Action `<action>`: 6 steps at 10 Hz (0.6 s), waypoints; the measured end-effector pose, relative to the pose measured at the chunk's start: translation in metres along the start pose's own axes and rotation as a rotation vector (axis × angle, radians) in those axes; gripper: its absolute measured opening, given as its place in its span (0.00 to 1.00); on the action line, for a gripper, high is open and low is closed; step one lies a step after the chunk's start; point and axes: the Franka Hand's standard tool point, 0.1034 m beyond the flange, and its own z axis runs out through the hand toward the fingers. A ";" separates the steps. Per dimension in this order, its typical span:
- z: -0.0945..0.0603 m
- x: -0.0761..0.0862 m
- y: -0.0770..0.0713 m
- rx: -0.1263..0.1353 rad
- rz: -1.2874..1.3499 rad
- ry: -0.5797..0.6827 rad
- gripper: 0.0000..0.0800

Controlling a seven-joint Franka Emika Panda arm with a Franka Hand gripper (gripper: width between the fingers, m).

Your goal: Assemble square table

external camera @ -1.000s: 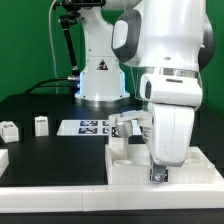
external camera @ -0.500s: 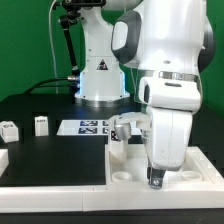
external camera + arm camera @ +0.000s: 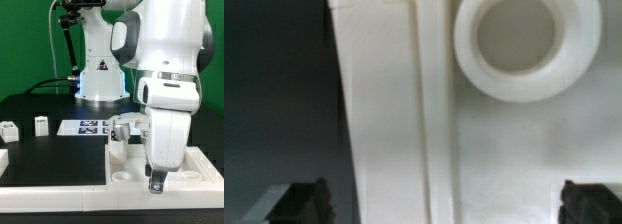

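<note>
Gripper (image 3: 158, 178) hangs wide and empty over the slab (image 3: 125, 172) (rim beneath). Next, likely: fetch 1 leg (image 3: 10, 130) from the worktop's (image 3: 60, 160) edge.

The arm (image 3: 165, 105) hides much of the square table (image 3: 128, 172) and one end of the marker board (image 3: 85, 127).

White slab (image 3: 125, 172) flat, hollow face up; two small tagged legs (image 3: 41, 125) well apart from it.
</note>
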 end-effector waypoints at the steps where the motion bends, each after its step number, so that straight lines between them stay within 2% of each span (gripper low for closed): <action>1: 0.000 0.000 0.000 0.000 0.001 0.000 0.81; 5: 0.000 -0.003 0.001 -0.001 0.004 -0.001 0.81; 6: -0.013 -0.013 0.005 0.009 0.003 -0.013 0.81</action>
